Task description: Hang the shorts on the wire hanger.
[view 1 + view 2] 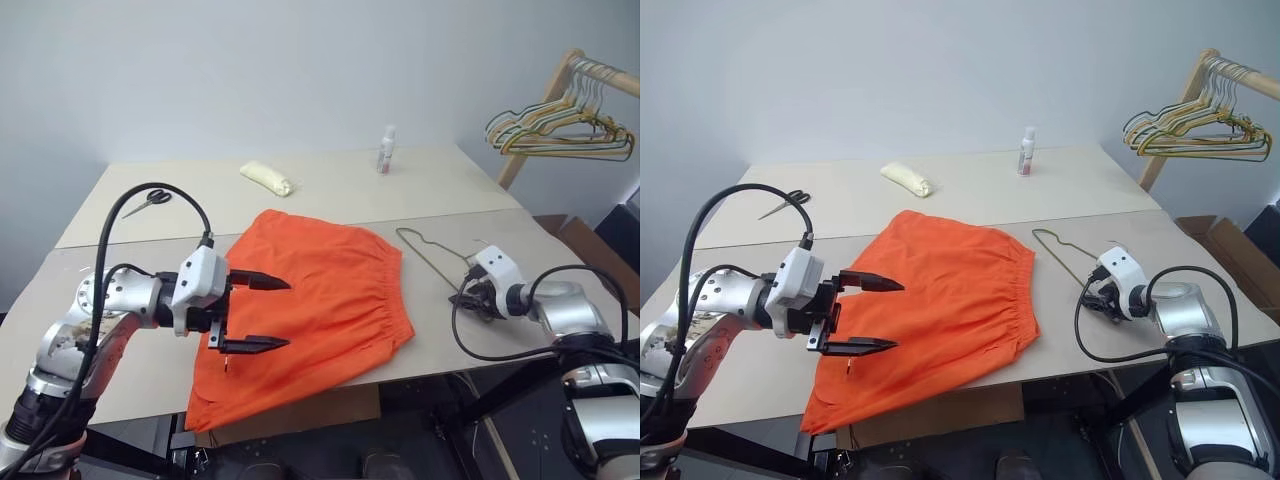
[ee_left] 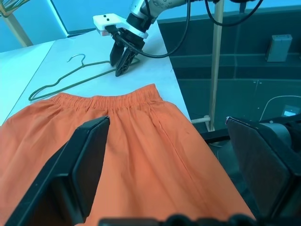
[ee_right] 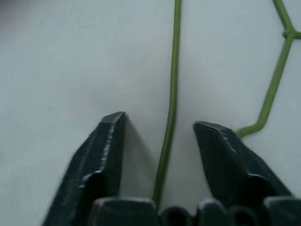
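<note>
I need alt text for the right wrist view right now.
The right tool sits low over the pale table, its two black fingers apart on either side of one strand of the thin wire hanger. The hanger's twisted neck shows beside them.

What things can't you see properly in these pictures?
- The thin grey-green wire hanger: the right gripper covers its near end in the head views.
- The bright orange fabric shorts: their bottom hem drops over the beige table edge, partly behind the left gripper.
- The small white bottle: label too small to read.
- Right wrist view: wire between open jaws, touching unclear.
</note>
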